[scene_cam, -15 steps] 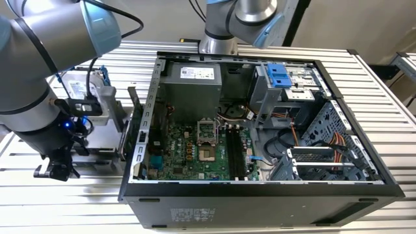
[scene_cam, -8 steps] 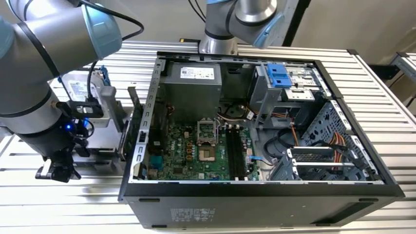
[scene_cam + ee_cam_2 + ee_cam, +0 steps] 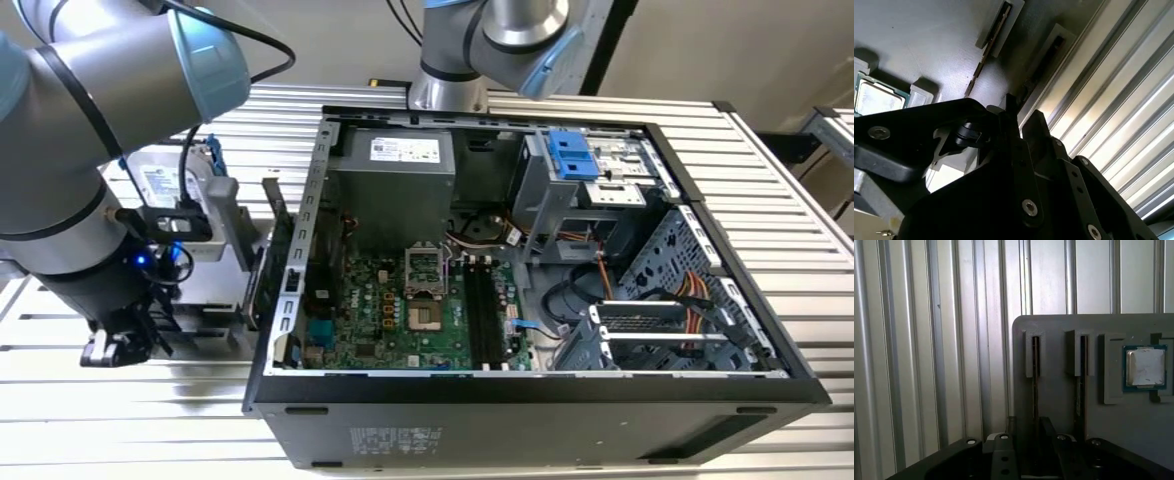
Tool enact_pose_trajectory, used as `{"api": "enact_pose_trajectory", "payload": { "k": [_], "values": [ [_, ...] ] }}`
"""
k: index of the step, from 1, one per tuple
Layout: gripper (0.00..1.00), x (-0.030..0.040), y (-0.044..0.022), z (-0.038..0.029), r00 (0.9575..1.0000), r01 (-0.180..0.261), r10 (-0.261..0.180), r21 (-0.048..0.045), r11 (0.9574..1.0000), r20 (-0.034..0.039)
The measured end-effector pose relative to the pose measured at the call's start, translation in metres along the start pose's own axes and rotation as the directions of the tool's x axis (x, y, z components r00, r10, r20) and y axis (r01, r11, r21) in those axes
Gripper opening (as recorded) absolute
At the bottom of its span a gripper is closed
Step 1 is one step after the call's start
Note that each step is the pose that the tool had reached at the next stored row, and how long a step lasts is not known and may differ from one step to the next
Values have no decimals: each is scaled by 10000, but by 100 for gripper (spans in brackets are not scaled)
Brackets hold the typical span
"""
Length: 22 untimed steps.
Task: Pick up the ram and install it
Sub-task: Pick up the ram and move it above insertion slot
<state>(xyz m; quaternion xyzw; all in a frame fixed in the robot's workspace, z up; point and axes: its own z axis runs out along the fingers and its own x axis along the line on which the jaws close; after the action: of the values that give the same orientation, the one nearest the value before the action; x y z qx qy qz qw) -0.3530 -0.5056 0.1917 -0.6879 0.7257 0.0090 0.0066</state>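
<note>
Fingers (image 3: pixel 1050 432) of the arm stand a little open, one on each side of the ram (image 3: pixel 1035 385). The gap between them is clearly wider than the thin stick, so I judge that they do not press it yet. The ram stands on its long edge in a narrow slot of a grey holder (image 3: pixel 1054 365), the slot nearest to the holder's outer edge; this keeps both flat sides free for a grasp. A second stick (image 3: pixel 1083 370) stands in the next slot in the same way, and beyond it a square processor chip (image 3: pixel 1146 367) lies flat in its own pocket.

In the exterior view, the arm (image 3: pixel 80 200) reaches down over the holder, near the edge of the slatted metal bench (image 3: pixel 160 420) at the exterior view's left. Just beside it a hard drive (image 3: pixel 167 185) lies flat. Then comes the open computer case (image 3: pixel 534 395), laid on its side, so that the motherboard (image 3: pixel 387 310) faces up and its black memory slots (image 3: pixel 483 310) can be reached from above. The power supply (image 3: pixel 394 190) carries a white label (image 3: pixel 404 150), and the hard drive has one also, but I cannot read the print on either.
</note>
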Motion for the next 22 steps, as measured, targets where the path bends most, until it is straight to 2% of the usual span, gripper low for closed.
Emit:
{"api": "enact_pose_trajectory", "payload": {
  "k": [4, 11, 12, 22],
  "values": [
    [100, -35, 2, 1, 10000, 1, -1, -2, 10000, -2],
    [100, -38, 2, 1, 10000, 1, -1, -2, 10000, -2],
    [0, -38, 2, 1, 10000, 1, -1, -2, 10000, -3],
    [0, -44, 2, 1, 10000, 2, -2, -2, 10000, -2]
  ]
}}
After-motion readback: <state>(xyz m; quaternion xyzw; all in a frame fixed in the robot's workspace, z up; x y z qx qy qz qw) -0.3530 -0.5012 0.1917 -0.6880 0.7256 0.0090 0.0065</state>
